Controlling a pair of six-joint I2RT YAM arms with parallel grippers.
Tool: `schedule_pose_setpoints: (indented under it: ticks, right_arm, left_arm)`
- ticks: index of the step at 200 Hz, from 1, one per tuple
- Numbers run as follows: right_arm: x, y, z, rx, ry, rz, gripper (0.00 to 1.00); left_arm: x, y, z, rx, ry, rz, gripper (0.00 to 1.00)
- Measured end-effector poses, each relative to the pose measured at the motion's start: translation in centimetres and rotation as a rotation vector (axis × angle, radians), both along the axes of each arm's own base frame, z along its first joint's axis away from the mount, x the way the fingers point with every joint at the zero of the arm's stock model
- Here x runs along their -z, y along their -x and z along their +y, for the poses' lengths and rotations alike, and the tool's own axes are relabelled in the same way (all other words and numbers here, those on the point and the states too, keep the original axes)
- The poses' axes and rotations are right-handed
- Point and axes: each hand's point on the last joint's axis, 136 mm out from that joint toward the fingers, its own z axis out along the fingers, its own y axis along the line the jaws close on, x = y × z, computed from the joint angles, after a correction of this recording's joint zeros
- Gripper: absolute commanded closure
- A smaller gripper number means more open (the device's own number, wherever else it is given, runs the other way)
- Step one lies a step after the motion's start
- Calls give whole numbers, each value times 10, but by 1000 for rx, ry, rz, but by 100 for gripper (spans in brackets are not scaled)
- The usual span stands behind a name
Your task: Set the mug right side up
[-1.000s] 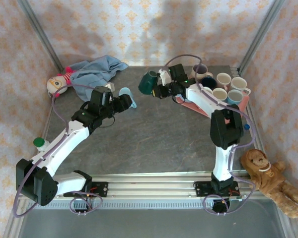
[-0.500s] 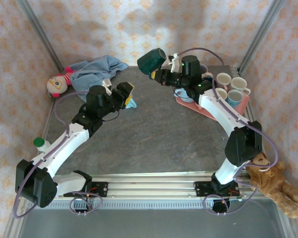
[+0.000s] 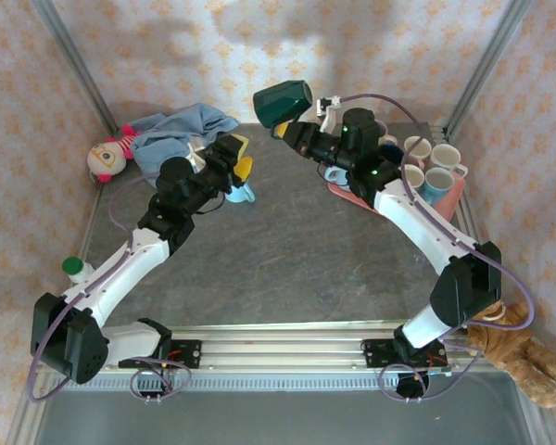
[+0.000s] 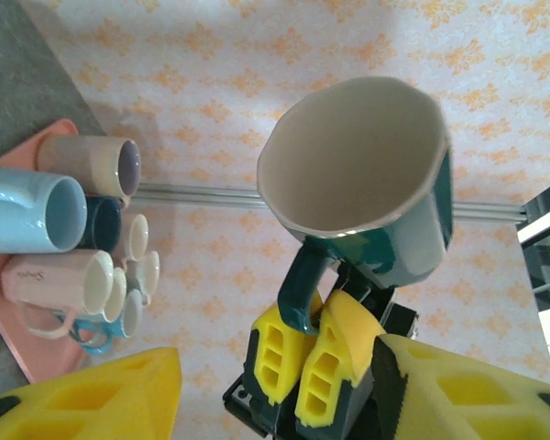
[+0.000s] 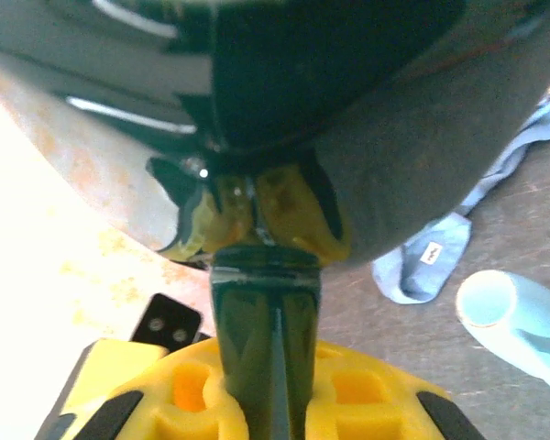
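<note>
1. The enclosure: patterned walls [image 3: 398, 56] stood on three sides behind a metal frame. I judged there was ample free height at the rear.
2. The grey table [image 3: 296, 250] lay bare across its middle. A pink tray [image 3: 460, 193] of upright mugs sat at the right rear.
3. The dark green mug [image 3: 280, 100] hung in the air above the table's rear centre, well clear of the surface. Its long axis lay tilted near level, with the mouth turned down toward the left arm.
4. The right gripper [image 3: 295, 134] was clenched on the mug's handle [image 4: 298, 293], below and right of the body. I judged a wrist roll would bring the mouth upward.
5. The left gripper [image 3: 235, 159] was near the mug, on its mouth side. Its jaws were parted and grasped nothing.
</note>
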Motion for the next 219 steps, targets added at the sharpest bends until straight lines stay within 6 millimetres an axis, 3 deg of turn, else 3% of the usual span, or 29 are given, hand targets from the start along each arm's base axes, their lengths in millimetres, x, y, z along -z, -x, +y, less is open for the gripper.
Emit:
schedule_pose_setpoints:
  ticks: [87, 146, 219]
  right_arm:
    - [-12, 9, 15, -7, -85, 44, 100]
    - [-5, 12, 20, -11, -100, 86, 100]
    - [-4, 15, 22, -13, -112, 100, 100]
  left_arm:
    - [-23, 2, -5, 6, 87, -58, 54]
    - [-29, -1, -6, 0, 75, -77, 47]
    - [-35, -5, -19, 33, 43, -104, 52]
